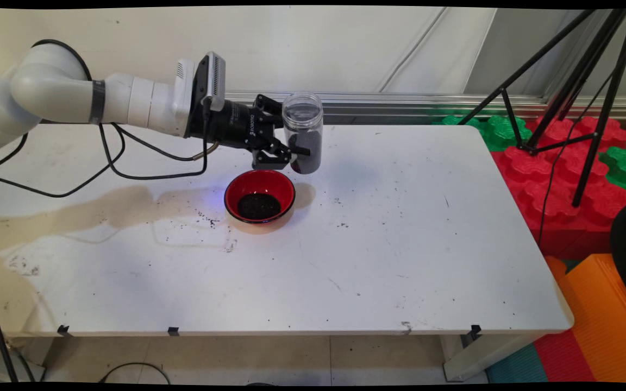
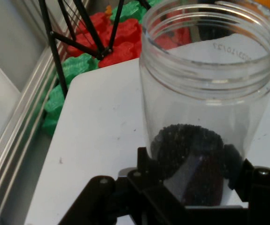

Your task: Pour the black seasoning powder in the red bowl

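Currently, item by item:

1. Gripper (image 1: 291, 155): black two-finger unit on white arm coming in from the left, sitting horiz. above the table. Fingers are clamping a jar from both sides, low on its body.
2. Jar (image 1: 303, 133): clear plastic, threaded neck, no lid on. It is hanging upright off the table, just behind and to the right of the bowl. Approx. the lower half is holding dark granules; the upper part is showing empty.
3. Bowl (image 1: 260, 195): red inside, black outside, standing on the table directly below the gripper. A round heap of the same dark granules is lying in its bottom, filling only a small part.
4. Table (image 1: 400, 244): white; loose dark specks are lying scattered left of the bowl and elsewhere, plus the arm's brownish shadow running to the left edge.
5. Background, right: black tripod legs (image 1: 590, 81), red and green foam blocks (image 1: 557, 179).

Progress, as a judgement: some granules seem to be in the bowl already, though poss. placed there otherwise; plenty are remaining in the jar.
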### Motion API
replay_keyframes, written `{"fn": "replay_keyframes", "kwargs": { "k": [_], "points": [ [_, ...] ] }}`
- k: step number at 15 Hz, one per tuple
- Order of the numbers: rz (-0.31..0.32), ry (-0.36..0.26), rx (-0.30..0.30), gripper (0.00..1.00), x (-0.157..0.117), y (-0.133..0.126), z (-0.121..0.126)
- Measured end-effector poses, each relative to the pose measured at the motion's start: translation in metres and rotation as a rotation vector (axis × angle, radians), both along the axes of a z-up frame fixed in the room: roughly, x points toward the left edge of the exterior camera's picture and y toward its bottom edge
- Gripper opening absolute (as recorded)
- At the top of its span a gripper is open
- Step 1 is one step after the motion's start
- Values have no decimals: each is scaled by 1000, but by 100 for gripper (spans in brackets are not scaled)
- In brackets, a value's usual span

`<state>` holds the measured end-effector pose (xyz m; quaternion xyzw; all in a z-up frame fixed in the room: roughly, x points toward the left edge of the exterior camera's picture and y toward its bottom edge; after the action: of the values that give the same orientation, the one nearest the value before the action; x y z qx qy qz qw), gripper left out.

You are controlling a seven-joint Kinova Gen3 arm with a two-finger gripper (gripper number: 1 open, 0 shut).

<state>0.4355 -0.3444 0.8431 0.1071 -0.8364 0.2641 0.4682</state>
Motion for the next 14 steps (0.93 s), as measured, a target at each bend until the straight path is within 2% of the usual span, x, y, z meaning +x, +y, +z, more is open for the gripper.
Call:
{"fn": "replay_keyframes", "kwargs": {
  "k": [7,14],
  "points": [
    [10,-75,-44,0,5,-5,-3],
    [6,-198,-94,0,32,-4,-10]
  ]
}}
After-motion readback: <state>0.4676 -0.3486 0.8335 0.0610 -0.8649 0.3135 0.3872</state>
